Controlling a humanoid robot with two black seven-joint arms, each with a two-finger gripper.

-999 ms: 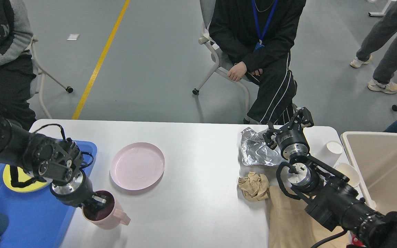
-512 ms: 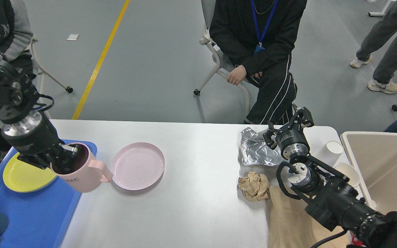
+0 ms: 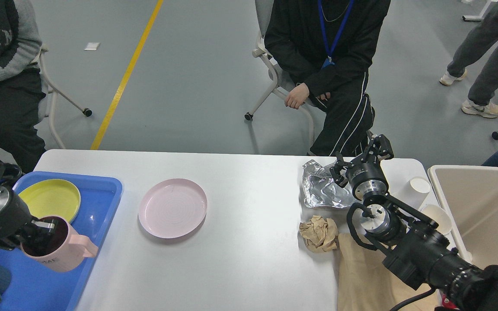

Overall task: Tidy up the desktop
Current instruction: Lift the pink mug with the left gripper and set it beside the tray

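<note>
Left gripper (image 3: 41, 228) pinches pink mug (image 3: 59, 250) by rim, one finger inside, mug over blue tray (image 3: 102, 203); smooth ceramic, handle points right. White matte desktop (image 3: 240, 259) spreads rightward. Yellow plate nearest left arm. Crumpled paper (image 3: 318, 233), shiny foil (image 3: 320, 188) beside right gripper (image 3: 361, 157); its fingers open.

left gripper (image 3: 41, 228) fingers grip pink mug (image 3: 61, 250) rim over blue tray (image 3: 97, 203) | right gripper (image 3: 363, 157) above foil (image 3: 320, 188)
</note>
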